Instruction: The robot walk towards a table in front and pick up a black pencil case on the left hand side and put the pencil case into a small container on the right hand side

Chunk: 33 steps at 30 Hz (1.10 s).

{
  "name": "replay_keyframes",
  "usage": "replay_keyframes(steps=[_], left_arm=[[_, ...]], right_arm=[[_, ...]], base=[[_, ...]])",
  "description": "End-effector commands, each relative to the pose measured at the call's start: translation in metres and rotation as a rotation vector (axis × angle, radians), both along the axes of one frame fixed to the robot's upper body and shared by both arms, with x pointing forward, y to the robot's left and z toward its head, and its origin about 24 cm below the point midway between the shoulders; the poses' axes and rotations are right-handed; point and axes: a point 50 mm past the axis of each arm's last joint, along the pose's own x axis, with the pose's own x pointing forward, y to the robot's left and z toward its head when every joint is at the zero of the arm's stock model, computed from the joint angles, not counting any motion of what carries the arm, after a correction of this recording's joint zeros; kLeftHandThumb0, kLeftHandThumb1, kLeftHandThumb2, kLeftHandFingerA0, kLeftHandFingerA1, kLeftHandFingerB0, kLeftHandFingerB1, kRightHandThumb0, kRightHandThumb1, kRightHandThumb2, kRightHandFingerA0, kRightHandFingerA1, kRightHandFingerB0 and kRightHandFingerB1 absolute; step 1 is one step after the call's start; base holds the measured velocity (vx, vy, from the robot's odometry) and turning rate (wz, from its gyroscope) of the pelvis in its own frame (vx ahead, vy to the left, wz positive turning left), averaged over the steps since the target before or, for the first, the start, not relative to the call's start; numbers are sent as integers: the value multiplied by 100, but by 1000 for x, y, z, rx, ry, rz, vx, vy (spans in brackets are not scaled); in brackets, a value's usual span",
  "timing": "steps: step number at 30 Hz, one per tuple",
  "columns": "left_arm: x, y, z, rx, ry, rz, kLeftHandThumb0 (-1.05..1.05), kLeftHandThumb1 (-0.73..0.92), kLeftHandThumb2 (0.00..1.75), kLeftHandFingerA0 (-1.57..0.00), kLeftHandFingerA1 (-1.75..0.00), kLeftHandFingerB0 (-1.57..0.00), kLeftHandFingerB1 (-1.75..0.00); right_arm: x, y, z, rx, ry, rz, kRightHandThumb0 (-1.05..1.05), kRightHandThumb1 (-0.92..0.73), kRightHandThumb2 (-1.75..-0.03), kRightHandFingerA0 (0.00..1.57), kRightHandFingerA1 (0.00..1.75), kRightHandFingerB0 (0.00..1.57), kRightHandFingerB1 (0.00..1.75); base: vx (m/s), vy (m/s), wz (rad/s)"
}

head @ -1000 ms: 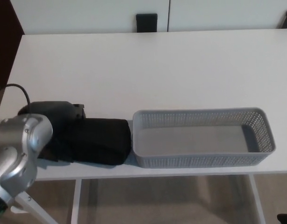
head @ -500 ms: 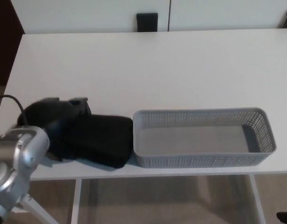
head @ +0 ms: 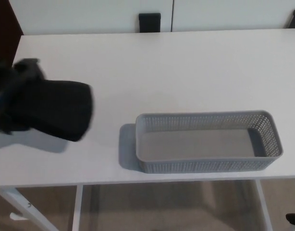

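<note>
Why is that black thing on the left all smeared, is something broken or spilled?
Nothing looks damaged or spilled. The black pencil case is held up off the white table by the left hand, and it looks blurred. Its shadow lies beneath it. The grey basket sits upright and empty on the right.

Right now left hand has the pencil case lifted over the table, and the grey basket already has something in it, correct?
Not quite: the head view shows the grey basket empty. The rest stands: the left hand holds the black pencil case lifted over the white table.
</note>
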Motion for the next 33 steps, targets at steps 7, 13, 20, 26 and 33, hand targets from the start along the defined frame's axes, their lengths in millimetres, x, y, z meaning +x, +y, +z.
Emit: replay_keyframes(steps=[7, 13, 20, 26, 33], left_arm=[[-5, 5, 26, -108, -31, -38, -13, 61, 57, -66, -175, -46, -167], [-10, -70, 48, -318, 60, -257, -16, 63, 57, -66, -175, -43, -170], [-10, -117, 65, -429, 77, -355, -14, 63, 55, -68, -175, -44, -172], [-1, -153, 76, -495, 105, -394, -15, 67, 51, -63, -175, -46, -164], [20, -191, 64, -619, 212, -322, -23, 62, 56, -73, -175, -53, -169]], right_arm=[[1, -5, 1, -2, 19, -3, -41, -59, -58, 72, 56, 62, 42], [-1, -4, 1, -9, 23, 8, -42, -59, -58, 73, 57, 63, 42], [1, -4, 1, -9, 21, 10, -42, -59, -58, 74, 58, 63, 42], [3, -2, 2, 2, 17, 12, -40, -60, -58, 73, 57, 62, 42], [3, 1, 0, -15, 20, 38, -39, -61, -59, 74, 60, 60, 42]], base=[[0, 0, 0], [0, 0, 0], [0, 0, 0], [0, 0, 0], [0, 0, 0]])
